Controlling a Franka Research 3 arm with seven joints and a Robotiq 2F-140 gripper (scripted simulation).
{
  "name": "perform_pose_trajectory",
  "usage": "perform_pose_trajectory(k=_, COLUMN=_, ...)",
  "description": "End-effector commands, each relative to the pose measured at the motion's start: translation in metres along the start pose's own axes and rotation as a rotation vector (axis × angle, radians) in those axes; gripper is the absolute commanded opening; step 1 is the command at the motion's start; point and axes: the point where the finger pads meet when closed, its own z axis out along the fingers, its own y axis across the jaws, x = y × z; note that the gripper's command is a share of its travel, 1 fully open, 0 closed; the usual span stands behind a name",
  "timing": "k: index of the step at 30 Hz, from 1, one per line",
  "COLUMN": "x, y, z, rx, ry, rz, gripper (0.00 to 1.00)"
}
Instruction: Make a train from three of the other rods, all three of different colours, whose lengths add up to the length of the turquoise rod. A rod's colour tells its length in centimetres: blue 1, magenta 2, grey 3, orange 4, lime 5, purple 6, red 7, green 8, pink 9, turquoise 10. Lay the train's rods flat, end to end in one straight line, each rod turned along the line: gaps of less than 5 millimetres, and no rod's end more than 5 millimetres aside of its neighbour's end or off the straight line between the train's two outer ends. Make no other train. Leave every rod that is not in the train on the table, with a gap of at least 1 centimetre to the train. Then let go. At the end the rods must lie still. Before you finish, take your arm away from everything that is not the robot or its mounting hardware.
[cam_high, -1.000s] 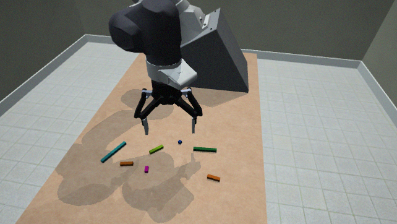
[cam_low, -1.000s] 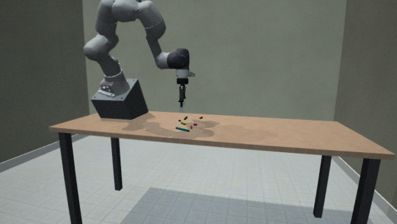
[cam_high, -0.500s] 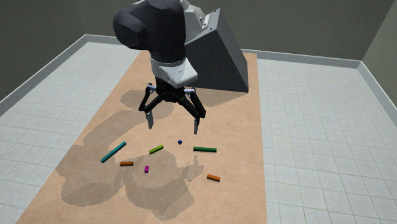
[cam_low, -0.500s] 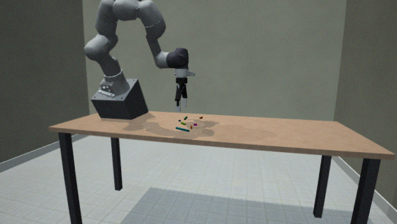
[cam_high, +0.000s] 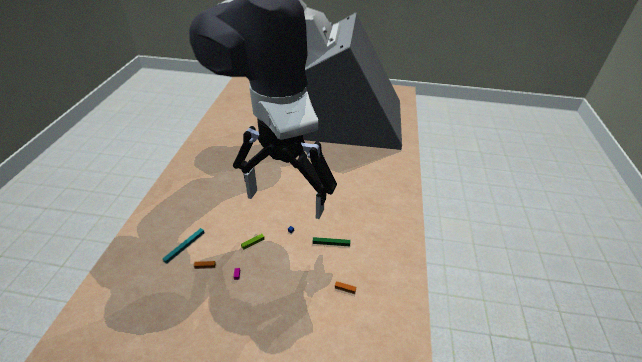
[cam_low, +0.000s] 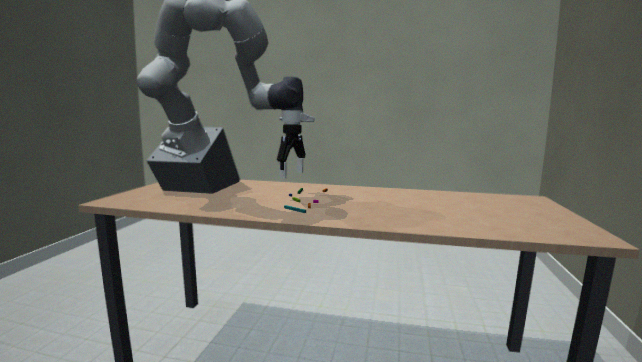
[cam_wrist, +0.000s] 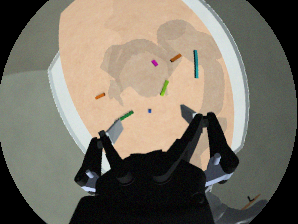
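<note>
1. Top: a tan rectangular table (cam_high: 380, 200) (cam_low: 425, 215) (cam_wrist: 85, 50) stands on pale floor tiles; the black two-fingered gripper (cam_high: 284, 200) (cam_low: 293, 170) (cam_wrist: 150, 117) is wide open, holding nothing. The long turquoise rod (cam_high: 183, 245) (cam_low: 295, 209) (cam_wrist: 196, 64) lies apart from the short blue rod (cam_high: 291, 229) (cam_low: 290, 195) (cam_wrist: 149, 111).
2. Exterior: grey walls; the gripper hangs above the tabletop.
3. Wrist: dark grey surroundings; the small magenta rod (cam_high: 237, 273) (cam_low: 315, 201) (cam_wrist: 154, 63) lies apart from the lime rod (cam_high: 252, 241) (cam_low: 296, 199) (cam_wrist: 164, 88).

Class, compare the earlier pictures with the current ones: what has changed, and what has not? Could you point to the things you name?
The open gripper (cam_high: 285, 201) (cam_low: 293, 171) (cam_wrist: 150, 117) has turned and shifted slightly to the right in the top view, above the table (cam_high: 385, 200) (cam_low: 450, 215) (cam_wrist: 80, 40). Nothing was taken hold of or let go. All seven rods stayed where they lay.
</note>
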Motion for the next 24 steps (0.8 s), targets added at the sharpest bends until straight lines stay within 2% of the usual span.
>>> perform_pose_trajectory(k=1, x=-0.0033, y=-0.0021, z=-0.0012, rx=0.003, ry=0.013, rz=0.167, gripper=1.0)
perform_pose_trajectory(k=12, x=-0.0085, y=-0.0049, z=-0.0029, rx=0.003, ry=0.013, rz=0.271, gripper=1.0)
perform_pose_trajectory(k=13, x=-0.0085, y=-0.0049, z=-0.0029, rx=0.003, ry=0.013, rz=0.271, gripper=0.15)
perform_pose_trajectory(k=24, x=-0.0085, y=-0.0049, z=-0.0029, rx=0.003, ry=0.013, rz=0.271, gripper=0.15)
